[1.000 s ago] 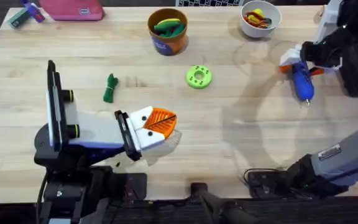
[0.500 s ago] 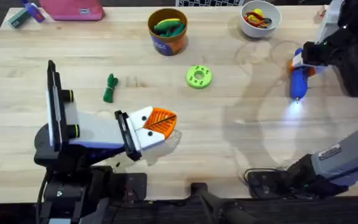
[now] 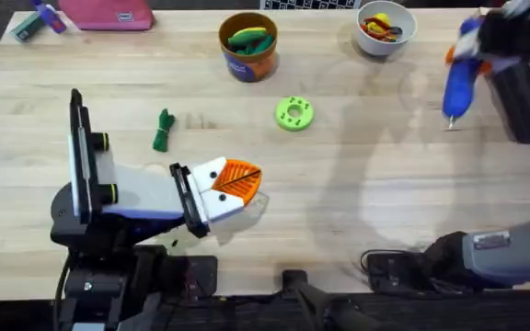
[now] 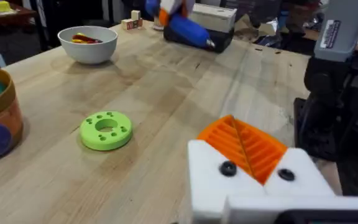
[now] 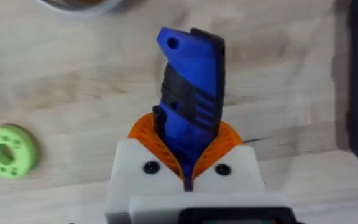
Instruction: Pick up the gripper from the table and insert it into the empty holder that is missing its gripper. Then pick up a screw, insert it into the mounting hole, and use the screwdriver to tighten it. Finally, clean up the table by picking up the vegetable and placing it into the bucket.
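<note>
My right hand [image 5: 188, 165] is clamped on the screwdriver [image 3: 457, 85], its orange pads pressed against both sides of the blue body. From overhead I see the screwdriver lifted at the far right of the table [image 3: 357, 221], near the white bowl [image 3: 386, 28] of red and yellow bits, its thin metal tip pointing down toward my side of the table. In the right wrist view the tool stands up out of the grip, with the green holder [image 3: 293, 113] off to one side on the wood.

My left hand [image 3: 237, 184] sits low near the front left of the table, fingers brought together with nothing between them. The holder lies flat near the middle of the table, well apart from both hands. The small dark green vegetable [image 3: 162, 130] lies on the table to the left of the holder. The orange-brown bucket [image 3: 247, 46] stands at the far edge, behind the holder, and it has a green-and-yellow toy [image 3: 250, 39] inside. I cannot make out the loose orange gripper piece or any screw.
</note>
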`<state>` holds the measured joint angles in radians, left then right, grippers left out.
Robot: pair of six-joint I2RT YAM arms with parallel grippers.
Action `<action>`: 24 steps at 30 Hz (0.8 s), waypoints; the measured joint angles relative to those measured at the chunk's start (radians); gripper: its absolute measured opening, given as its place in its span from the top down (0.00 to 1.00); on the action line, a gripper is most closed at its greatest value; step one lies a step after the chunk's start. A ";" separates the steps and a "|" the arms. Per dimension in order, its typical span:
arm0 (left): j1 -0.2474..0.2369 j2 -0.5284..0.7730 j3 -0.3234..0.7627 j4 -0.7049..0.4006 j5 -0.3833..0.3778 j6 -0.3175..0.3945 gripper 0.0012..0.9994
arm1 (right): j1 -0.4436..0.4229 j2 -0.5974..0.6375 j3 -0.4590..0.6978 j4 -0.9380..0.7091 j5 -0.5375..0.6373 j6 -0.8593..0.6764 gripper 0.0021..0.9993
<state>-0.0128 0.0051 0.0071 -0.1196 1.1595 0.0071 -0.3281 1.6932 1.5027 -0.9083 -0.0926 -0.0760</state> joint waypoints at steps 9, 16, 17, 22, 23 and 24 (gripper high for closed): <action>0.000 0.000 0.000 0.000 0.000 0.000 1.00 | 0.129 -0.288 0.011 0.167 -0.092 0.063 0.98; 0.000 0.000 0.000 0.000 0.000 0.000 1.00 | 0.267 -0.336 0.011 0.408 -0.423 0.149 0.98; 0.000 0.000 0.000 0.000 0.000 0.000 1.00 | 0.287 -0.336 0.010 0.436 -0.436 0.162 0.98; 0.000 0.000 0.000 0.000 0.000 0.000 1.00 | 0.404 -0.338 -0.026 0.576 -0.475 0.224 0.98; 0.000 0.000 0.000 0.000 0.000 0.000 1.00 | 0.424 -0.338 -0.043 0.613 -0.478 0.235 0.98; 0.000 0.000 0.000 0.000 0.000 0.000 1.00 | 0.448 -0.338 -0.066 0.661 -0.481 0.253 0.98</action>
<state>-0.0128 0.0055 0.0071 -0.1196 1.1591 0.0071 0.1198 1.3552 1.4370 -0.2475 -0.5732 0.1766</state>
